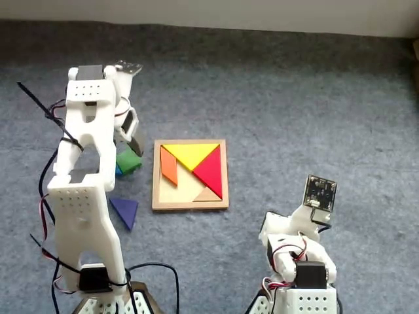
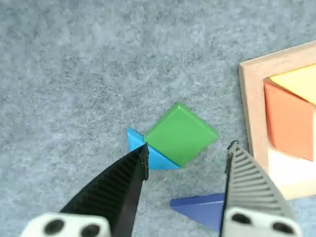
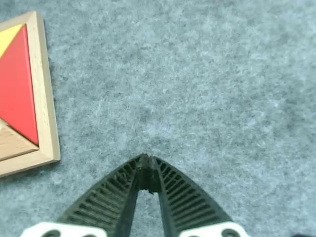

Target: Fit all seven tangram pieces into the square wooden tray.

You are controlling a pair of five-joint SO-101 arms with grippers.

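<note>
The left gripper (image 2: 187, 147) hangs partly open over the green square (image 2: 180, 132), which touches a light blue piece (image 2: 148, 154) near a dark blue triangle (image 1: 124, 210). The wooden tray (image 1: 190, 205) holds an orange piece (image 1: 169, 165), a yellow triangle (image 1: 190, 156), a red triangle (image 1: 211, 171) and a tan triangle (image 1: 207, 194). The right gripper (image 3: 148, 174) is pinched together, holding nothing.

Robot lab tabletop: grey felt mat (image 1: 294, 98), pale wall (image 1: 262, 13).

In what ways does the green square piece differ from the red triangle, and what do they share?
Shape: the green square has four sides, the red triangle three. Place: the red triangle sits inside the wooden tray, the green square lies on the grey carpet beside it. Neighbours: the green square touches a light blue piece; the red triangle borders the yellow triangle. Both are coloured tangram pieces.
</note>
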